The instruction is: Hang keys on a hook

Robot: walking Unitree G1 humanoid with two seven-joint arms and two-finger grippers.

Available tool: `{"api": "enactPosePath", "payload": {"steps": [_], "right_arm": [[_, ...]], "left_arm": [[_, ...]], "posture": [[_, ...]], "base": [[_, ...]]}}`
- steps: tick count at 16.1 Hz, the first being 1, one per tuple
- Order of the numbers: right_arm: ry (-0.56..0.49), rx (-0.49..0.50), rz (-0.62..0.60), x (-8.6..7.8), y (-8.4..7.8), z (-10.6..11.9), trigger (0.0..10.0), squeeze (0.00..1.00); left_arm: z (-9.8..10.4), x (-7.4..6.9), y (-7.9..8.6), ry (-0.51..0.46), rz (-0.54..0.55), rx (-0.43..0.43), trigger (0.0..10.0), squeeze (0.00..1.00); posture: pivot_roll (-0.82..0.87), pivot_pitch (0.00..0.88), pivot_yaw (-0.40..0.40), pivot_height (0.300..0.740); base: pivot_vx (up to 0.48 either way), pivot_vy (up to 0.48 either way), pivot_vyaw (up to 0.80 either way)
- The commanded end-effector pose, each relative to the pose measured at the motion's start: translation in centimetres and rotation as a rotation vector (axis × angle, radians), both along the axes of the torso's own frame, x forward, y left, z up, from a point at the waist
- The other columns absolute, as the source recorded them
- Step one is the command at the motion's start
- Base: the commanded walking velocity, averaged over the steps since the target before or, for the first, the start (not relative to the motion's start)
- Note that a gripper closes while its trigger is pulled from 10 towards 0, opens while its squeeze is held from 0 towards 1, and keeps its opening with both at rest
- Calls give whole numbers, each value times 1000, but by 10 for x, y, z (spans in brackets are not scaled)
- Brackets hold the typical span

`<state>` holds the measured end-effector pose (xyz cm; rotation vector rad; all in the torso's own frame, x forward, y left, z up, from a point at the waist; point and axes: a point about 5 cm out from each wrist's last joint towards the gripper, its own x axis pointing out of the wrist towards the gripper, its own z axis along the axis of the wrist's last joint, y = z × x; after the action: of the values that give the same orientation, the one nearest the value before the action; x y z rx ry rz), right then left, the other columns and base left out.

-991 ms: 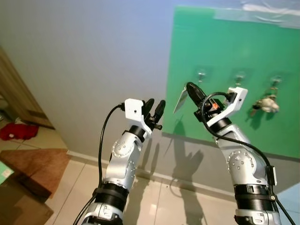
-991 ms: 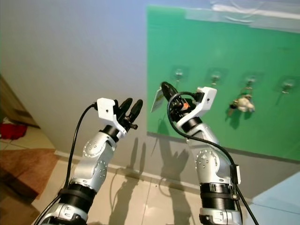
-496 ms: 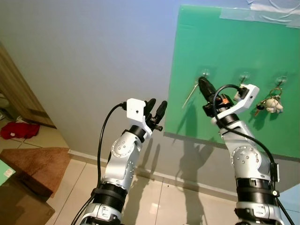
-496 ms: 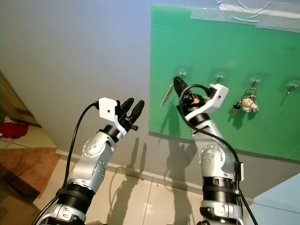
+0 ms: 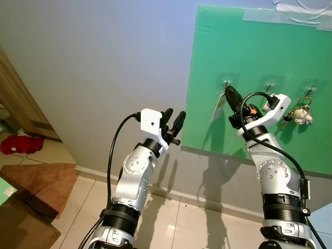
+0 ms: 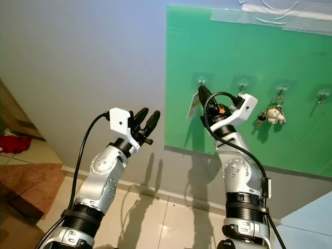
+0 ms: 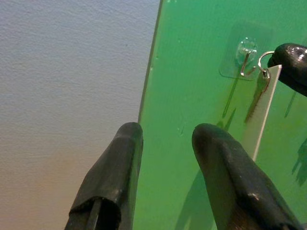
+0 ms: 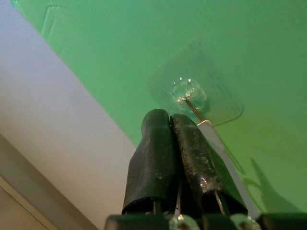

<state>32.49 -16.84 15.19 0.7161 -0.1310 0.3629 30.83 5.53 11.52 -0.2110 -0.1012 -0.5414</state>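
Right gripper [image 5: 226,93] clamped on key ring [image 7: 263,61] at leftmost hook [image 7: 247,60] of green board [image 5: 249,46]; ring apparently not yet hooked. Left gripper [image 5: 173,119] parted, empty.

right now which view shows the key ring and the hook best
The left wrist view: the key ring sits beside the hook, both unblocked. In the right wrist view the closed fingers cover the ring below the hook. The eye views show them tiny.
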Motion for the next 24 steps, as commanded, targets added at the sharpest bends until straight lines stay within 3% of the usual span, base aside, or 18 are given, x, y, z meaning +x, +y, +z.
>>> {"api": "enactPosePath", "payload": {"steps": [1, 15, 24], "right_arm": [[-17, 4, -14, 4, -1, 6, 10000, 0], [17, -17, -53, 14, -7, 7, 10000, 0], [119, -82, -89, 18, -8, -7, 10000, 0]], "left_arm": [[5, -1, -2, -19, -6, 11, 10000, 0], [12, -1, -3, -42, -15, 17, 10000, 0], [17, -1, -6, -58, -28, 10, 10000, 0]], "posture": [[-138, 6, -3, 740], [-138, 14, -3, 740], [-148, 3, -9, 740]], "base": [[0, 0, 0], [0, 0, 0], [0, 0, 0]]}}
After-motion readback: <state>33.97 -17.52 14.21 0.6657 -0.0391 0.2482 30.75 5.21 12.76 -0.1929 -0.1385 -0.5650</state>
